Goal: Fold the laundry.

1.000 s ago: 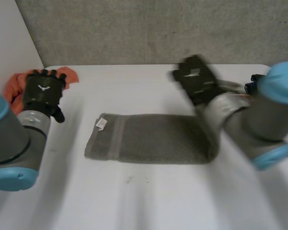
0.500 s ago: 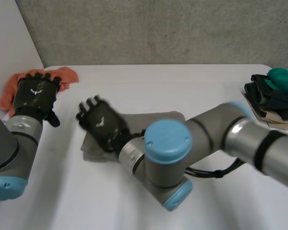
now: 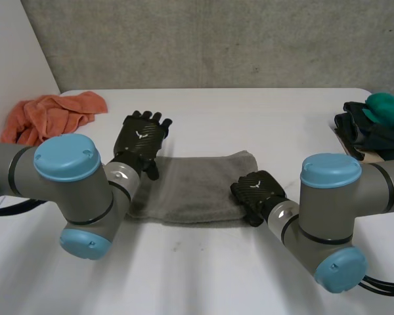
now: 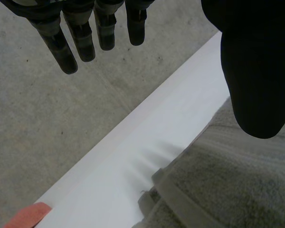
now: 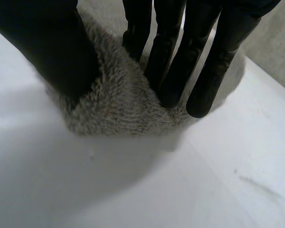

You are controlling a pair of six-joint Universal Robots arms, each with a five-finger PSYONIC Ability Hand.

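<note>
Grey towel (image 3: 197, 187), folded into a long band, lies across the middle of the white table (image 3: 203, 275). The right hand (image 3: 256, 191) is at the towel's near right corner; in its wrist view the thumb and fingers (image 5: 180, 61) pinch a bunched fold of the pile between them. The left hand (image 3: 140, 141) hovers over the far left corner, fingers straight and spread, thumb apart, holding nothing. An orange cloth (image 3: 49, 115) lies crumpled at the far left edge of the table. A heap of dark and teal clothes (image 3: 374, 128) sits at the far right.
</note>
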